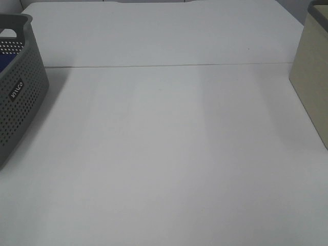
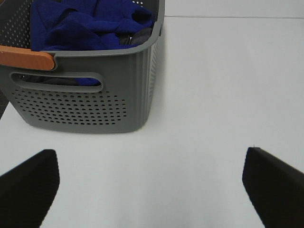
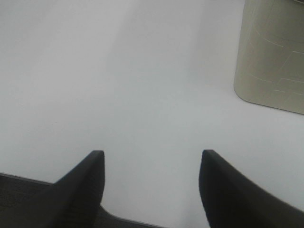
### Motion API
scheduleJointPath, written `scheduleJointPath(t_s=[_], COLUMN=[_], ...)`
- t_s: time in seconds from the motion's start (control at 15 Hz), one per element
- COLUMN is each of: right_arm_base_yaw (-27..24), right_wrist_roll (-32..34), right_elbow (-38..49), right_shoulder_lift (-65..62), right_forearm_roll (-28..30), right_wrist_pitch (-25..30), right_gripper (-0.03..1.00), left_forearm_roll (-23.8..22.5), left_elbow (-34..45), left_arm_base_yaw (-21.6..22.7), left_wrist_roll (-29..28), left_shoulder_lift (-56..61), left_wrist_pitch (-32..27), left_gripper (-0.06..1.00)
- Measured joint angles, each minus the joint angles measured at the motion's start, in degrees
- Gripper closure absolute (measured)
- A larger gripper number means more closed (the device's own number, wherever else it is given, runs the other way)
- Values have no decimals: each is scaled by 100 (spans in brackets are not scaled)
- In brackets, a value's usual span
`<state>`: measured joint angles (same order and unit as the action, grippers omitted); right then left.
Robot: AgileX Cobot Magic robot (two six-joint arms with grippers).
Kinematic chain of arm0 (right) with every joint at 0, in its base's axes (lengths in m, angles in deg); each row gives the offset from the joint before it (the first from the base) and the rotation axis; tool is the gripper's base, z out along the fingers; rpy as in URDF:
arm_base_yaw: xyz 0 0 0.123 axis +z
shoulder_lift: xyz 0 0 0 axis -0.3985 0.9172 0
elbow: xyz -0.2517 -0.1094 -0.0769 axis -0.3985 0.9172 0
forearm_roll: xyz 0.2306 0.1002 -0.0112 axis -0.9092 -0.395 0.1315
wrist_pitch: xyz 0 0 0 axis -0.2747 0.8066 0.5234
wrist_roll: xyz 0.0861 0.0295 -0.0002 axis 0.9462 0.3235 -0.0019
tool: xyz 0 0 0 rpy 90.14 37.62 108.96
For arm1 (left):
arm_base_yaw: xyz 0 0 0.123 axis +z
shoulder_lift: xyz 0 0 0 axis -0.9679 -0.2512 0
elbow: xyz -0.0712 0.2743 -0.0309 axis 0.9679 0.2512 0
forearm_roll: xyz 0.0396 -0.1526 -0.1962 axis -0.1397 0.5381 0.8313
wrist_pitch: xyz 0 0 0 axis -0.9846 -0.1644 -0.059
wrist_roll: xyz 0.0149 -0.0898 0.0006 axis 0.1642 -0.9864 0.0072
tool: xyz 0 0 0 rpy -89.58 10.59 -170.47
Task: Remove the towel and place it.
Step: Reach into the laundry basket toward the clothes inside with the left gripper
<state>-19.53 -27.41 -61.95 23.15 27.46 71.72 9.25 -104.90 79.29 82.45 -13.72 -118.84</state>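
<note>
One towel (image 2: 90, 23) is in view: a deep royal-blue soft cloth, bunched into thick, fuzzy folds. It lies inside the single grey basket (image 2: 85, 107) and rises about level with the rim. From the high camera only a sliver of the blue shows behind the basket's wall (image 1: 23, 102) at the left edge of the table.

The basket is moulded plastic with rounded corners. Its walls are pierced by rows of small round holes, and a slot handle is cut into the near side. One smooth orange strip (image 2: 26, 59) sits on its rim, and one small dark label (image 1: 16, 89) with pale lettering is fixed to the outer wall.

The left gripper (image 2: 151, 183) has its two dark fingers spread wide, with nothing between them but bare tabletop, and it sits just short of the basket. The right gripper (image 3: 152, 171) also has its jaws apart and holds nothing.

The white table (image 1: 169, 154) is matt and flat, crossed by one thin seam (image 1: 169, 65). One beige bin (image 1: 312, 87), smooth-sided with rounded corners, stands at the right edge.
</note>
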Motion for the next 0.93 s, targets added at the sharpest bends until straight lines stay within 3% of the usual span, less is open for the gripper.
scheduleJointPath(t_s=[0.93], right_arm_base_yaw=[0], right_wrist_roll=[0], right_elbow=[0], right_shoulder_lift=[0], right_forearm_roll=[0], right_wrist_pitch=[0], right_gripper=[37], left_forearm_roll=[11], left_elbow=[0], left_arm_base_yaw=[0], left_wrist_roll=[34], left_shoulder_lift=[0], left_wrist_pitch=[0], left_gripper=[-4])
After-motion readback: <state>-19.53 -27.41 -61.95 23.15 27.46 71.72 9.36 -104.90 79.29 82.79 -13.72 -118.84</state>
